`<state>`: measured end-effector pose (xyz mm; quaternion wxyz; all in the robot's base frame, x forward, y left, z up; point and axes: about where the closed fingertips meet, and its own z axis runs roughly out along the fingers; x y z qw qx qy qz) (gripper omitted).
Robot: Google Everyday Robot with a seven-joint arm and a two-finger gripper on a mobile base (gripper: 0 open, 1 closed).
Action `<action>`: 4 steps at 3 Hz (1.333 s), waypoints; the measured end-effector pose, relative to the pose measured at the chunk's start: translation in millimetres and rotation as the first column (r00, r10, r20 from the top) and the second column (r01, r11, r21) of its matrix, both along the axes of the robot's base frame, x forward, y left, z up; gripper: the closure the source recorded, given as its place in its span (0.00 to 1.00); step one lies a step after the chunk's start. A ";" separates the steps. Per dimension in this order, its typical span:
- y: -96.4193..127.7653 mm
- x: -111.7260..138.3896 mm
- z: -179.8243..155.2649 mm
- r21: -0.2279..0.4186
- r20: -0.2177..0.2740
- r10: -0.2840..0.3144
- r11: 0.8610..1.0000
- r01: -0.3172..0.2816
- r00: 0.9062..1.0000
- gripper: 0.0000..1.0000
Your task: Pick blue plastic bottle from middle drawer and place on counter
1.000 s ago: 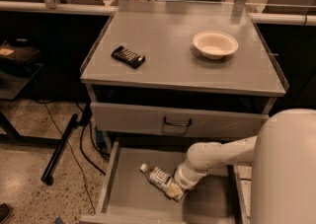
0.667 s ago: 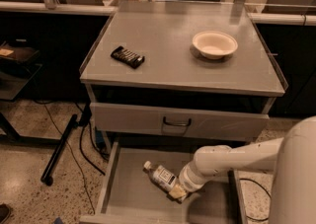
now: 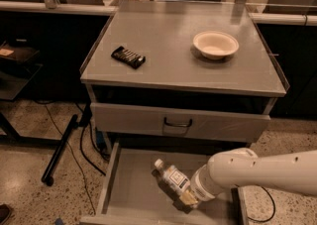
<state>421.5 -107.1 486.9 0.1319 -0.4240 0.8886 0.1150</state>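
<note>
The blue plastic bottle [image 3: 171,177] is clear with a white cap and a white label. It tilts with its cap up to the left, inside the open middle drawer [image 3: 130,189]. My gripper [image 3: 186,198] is at the bottle's lower end, reaching in from the right on a white arm. The bottle's base is hidden by the gripper. The counter [image 3: 173,45] is the grey cabinet top above.
A black rectangular bar [image 3: 128,57] lies on the counter's left side. A white bowl [image 3: 215,44] sits on its right. A closed drawer front with a dark handle [image 3: 177,123] is above the open drawer. Cables and a black pole lie on the floor at left.
The arm has pulled back to the right and the bottle's cap end has risen; the bottle now tilts more steeply with the gripper at its base.
</note>
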 end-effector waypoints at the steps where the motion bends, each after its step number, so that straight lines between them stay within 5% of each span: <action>1: -0.8 -5.0 53.3 -0.038 0.041 -0.022 0.999 0.024 0.999 1.00; 3: 21.2 -27.3 159.0 -0.113 0.149 0.024 0.994 -0.007 0.989 1.00; 4: 21.7 -26.0 156.6 -0.114 0.138 0.019 0.993 -0.003 0.990 1.00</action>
